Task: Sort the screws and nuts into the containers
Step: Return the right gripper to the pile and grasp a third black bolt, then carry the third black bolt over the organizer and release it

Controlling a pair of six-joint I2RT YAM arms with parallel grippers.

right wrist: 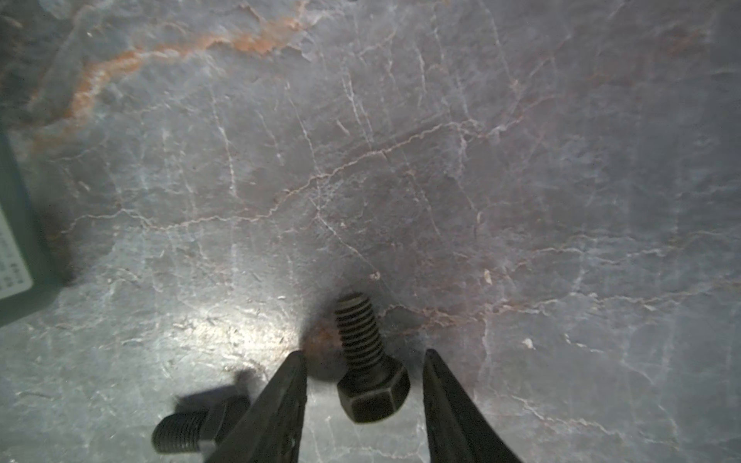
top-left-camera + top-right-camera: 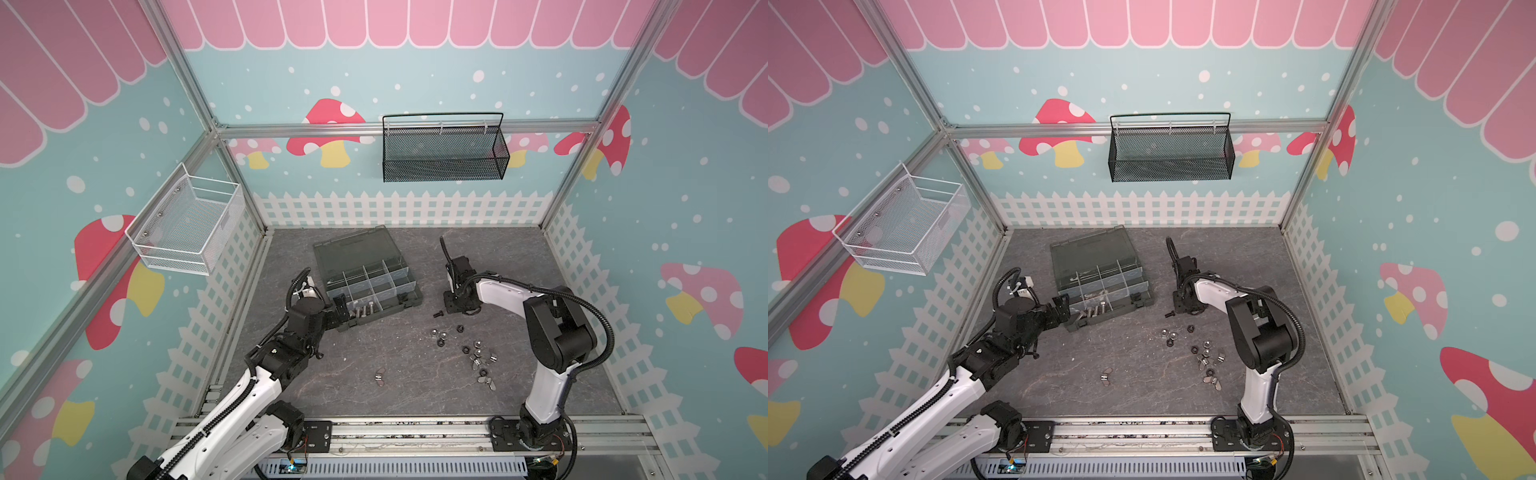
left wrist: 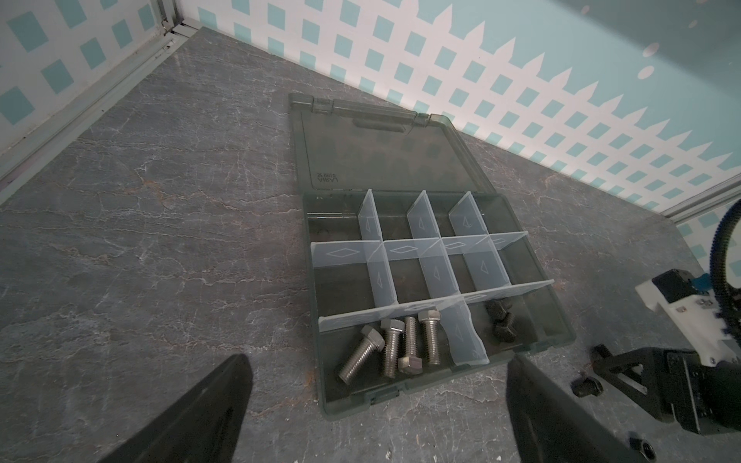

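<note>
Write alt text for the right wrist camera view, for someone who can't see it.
A short black screw lies on the grey marbled table between the right gripper's two open fingers, which flank its hex head without touching it. A second black screw lies just outside one finger.

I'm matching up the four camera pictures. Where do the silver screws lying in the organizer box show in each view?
In a top view: silver screws, left of centre, in the near row of the organizer box.
In a top view: left of centre again, same compartment.
Left wrist: in the compartment nearest the camera.
Right wrist: not in it.
Shared landmark, those three views: the box's open lid.
</note>
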